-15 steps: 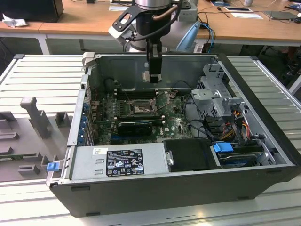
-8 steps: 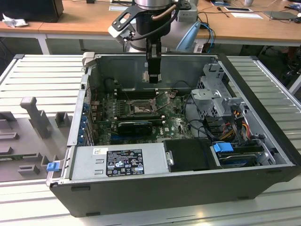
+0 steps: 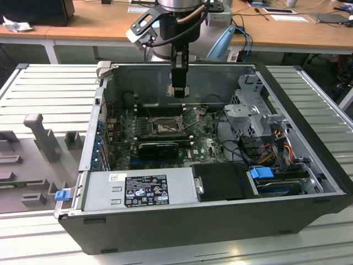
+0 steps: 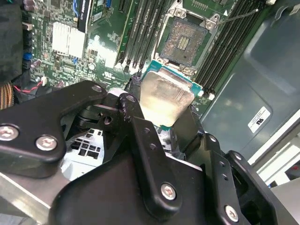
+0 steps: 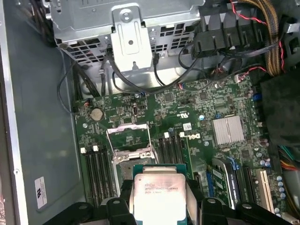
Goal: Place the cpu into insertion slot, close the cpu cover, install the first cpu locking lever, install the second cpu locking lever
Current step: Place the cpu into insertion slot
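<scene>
- Our gripper clamps the cpu by its edges, up in the air.
- Near it, down on the board, the slot is bare and the cover stands open.
- We think no step is done yet; all four are left.

The cpu sits pinched in the tool, up over the motherboard inside the case. The insertion slot is on the board, just below and ahead of the tool. The cpu cover stands open on the slot's far side, and memory slots flank it both sides.
</scene>
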### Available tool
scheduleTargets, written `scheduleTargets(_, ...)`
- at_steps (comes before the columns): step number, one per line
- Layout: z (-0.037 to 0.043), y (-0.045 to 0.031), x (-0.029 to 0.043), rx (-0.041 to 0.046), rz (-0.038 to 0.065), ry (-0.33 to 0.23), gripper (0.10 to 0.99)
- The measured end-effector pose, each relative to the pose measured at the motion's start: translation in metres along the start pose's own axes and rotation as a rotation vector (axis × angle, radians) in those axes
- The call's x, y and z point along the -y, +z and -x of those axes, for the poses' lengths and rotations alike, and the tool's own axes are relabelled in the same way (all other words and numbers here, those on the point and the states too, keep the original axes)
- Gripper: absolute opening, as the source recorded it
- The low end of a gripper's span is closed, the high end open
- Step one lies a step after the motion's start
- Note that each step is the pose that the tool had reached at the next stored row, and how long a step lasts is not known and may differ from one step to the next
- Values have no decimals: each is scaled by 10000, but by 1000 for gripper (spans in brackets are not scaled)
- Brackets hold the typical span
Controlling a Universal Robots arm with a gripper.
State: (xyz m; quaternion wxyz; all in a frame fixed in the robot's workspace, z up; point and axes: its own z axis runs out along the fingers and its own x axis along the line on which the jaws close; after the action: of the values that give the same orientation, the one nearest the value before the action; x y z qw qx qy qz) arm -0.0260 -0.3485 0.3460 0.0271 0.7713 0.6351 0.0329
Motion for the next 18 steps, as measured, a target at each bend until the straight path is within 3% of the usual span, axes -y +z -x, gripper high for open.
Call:
scheduleTargets(4, -2, 10, 3, 32, 6, 390, 533)
scheduleTargets(9, 2, 120, 18, -105, -21, -1245, 533)
scheduleTargets(14, 4, 218, 28, -108, -45, -1331, 533)
scheduleTargets(15, 5, 274, 34, -107, -57, -1329, 533)
scheduleTargets(18, 2, 289, 34, -107, -58, -1347, 533)
